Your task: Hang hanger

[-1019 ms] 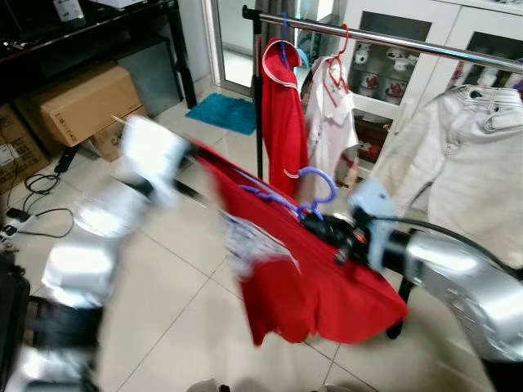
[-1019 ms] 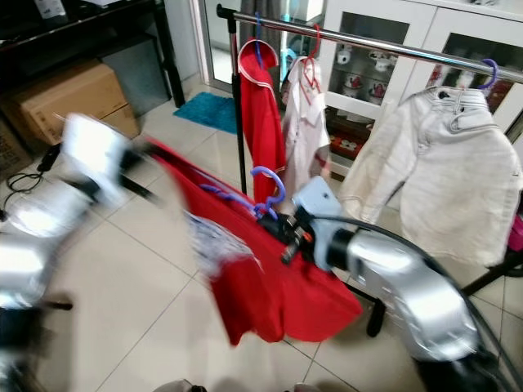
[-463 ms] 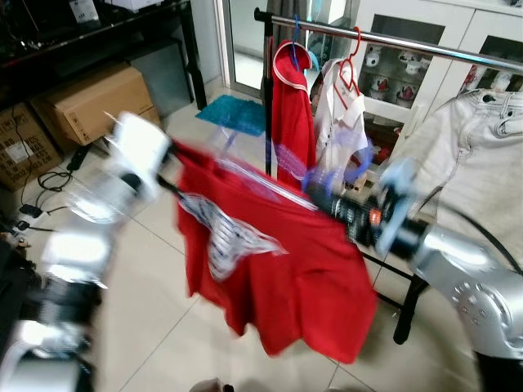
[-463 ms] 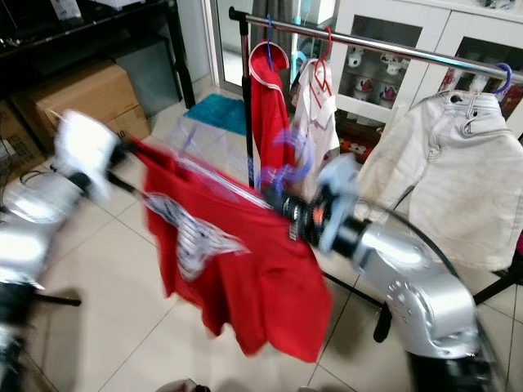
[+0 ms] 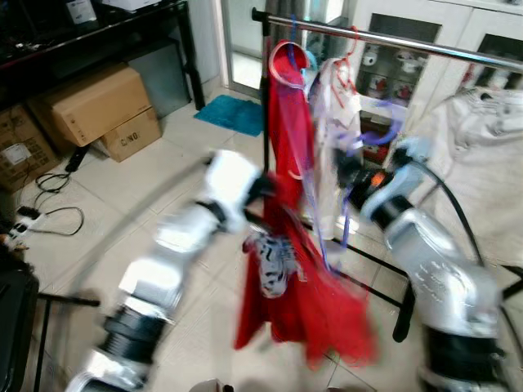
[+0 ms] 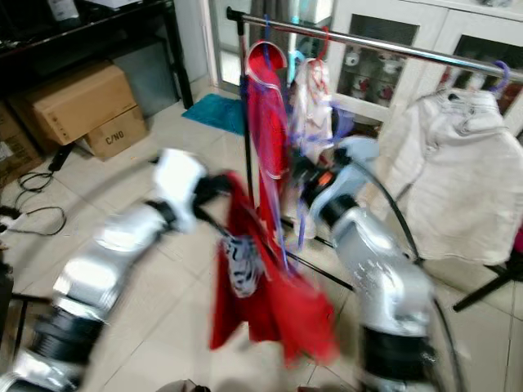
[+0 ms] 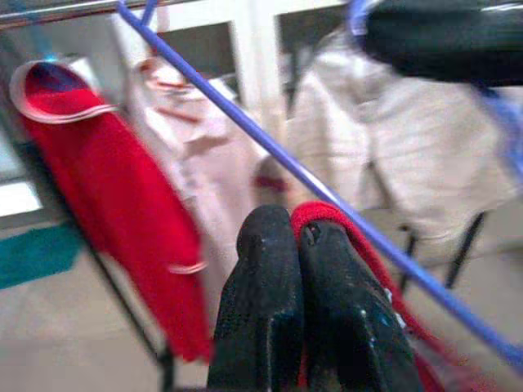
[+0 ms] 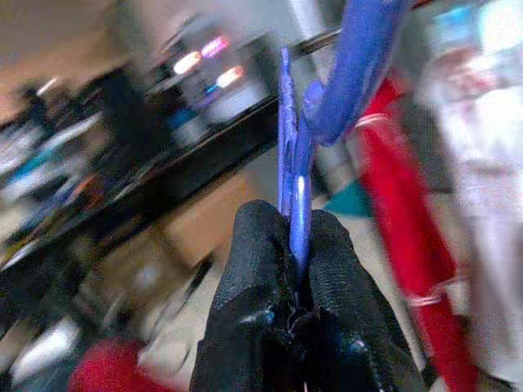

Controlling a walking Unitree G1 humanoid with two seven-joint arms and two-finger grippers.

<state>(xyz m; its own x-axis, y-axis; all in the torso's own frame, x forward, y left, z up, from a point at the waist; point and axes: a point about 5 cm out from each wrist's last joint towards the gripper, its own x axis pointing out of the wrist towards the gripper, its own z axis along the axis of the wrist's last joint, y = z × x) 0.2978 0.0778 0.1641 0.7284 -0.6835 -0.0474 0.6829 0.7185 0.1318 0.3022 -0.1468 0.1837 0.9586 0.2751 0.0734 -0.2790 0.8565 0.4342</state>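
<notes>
Hanger (image 8: 296, 175), clamped between right fingers (image 8: 335, 269), has risen toward the rail (image 5: 425, 45); left fingers (image 7: 265, 302) pinch the shirt (image 5: 306, 302), now hanging vertically. Hooking comes next.

Three cardboard boxes (image 5: 86, 102), four garments (image 5: 290, 122)

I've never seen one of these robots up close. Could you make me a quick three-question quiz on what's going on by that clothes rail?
1. True or false: the right gripper is shut on the blue hanger.
2. What does the left gripper pinch? A) a white jacket B) the red shirt C) a cardboard box
3. Fill in: the garment hanging nearest the post end of the clothes rail is coloured ____.

Key: 1 true; 2 B; 3 red. The red garment hangs at that end, with a white shirt next along the rail.
</notes>
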